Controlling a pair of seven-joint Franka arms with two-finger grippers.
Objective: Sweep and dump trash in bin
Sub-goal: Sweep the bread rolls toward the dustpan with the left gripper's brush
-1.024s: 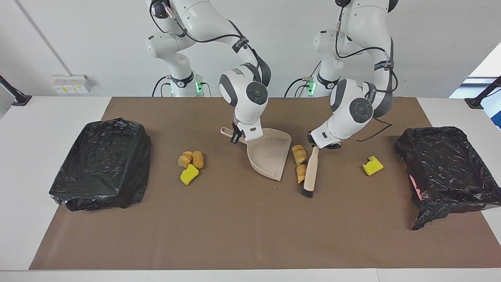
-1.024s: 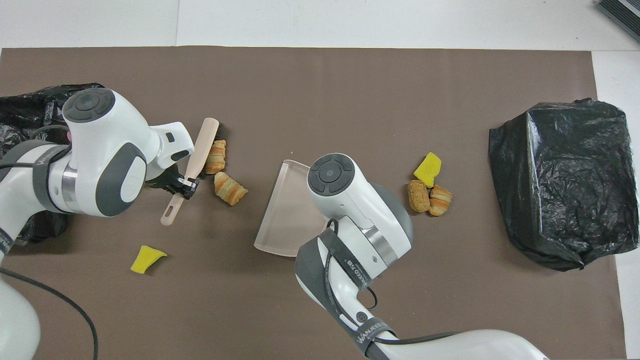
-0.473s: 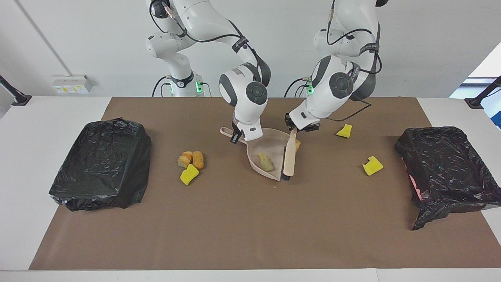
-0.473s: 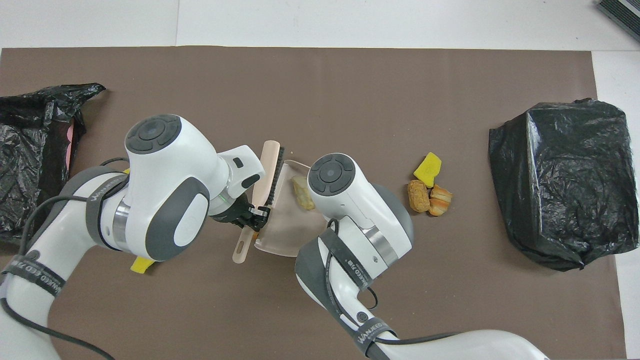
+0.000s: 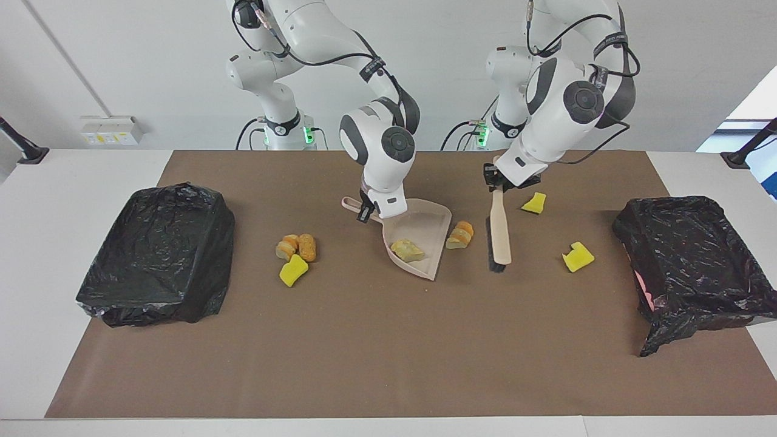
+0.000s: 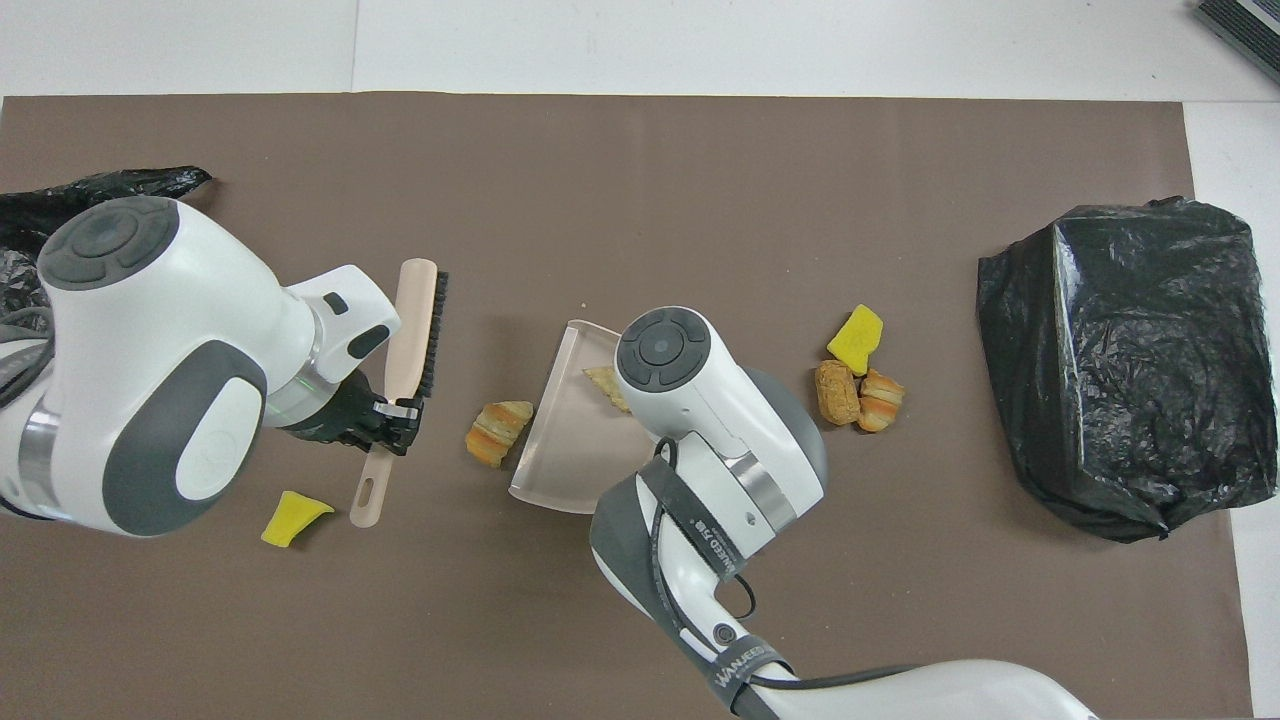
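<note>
One bread piece in the dustpan, the rest of the trash on the mat.

A bread piece [image 5: 407,249] lies in the dustpan [image 5: 425,227]; another [image 5: 459,235] sits just beside the pan's open edge, toward the left arm's end. The right gripper [image 5: 366,212] is clamped on the pan's handle. The left gripper [image 5: 498,182], closed on the brush [image 5: 499,229], holds it beside that outer piece. Two yellow chunks [image 5: 577,257] lie past the brush; a bread-and-chunk cluster [image 5: 295,252] lies toward the right arm's end, with black-bagged bins [image 5: 159,254] at both ends.

Bread piece [image 5: 407,250] in dustpan [image 5: 425,226]
</note>
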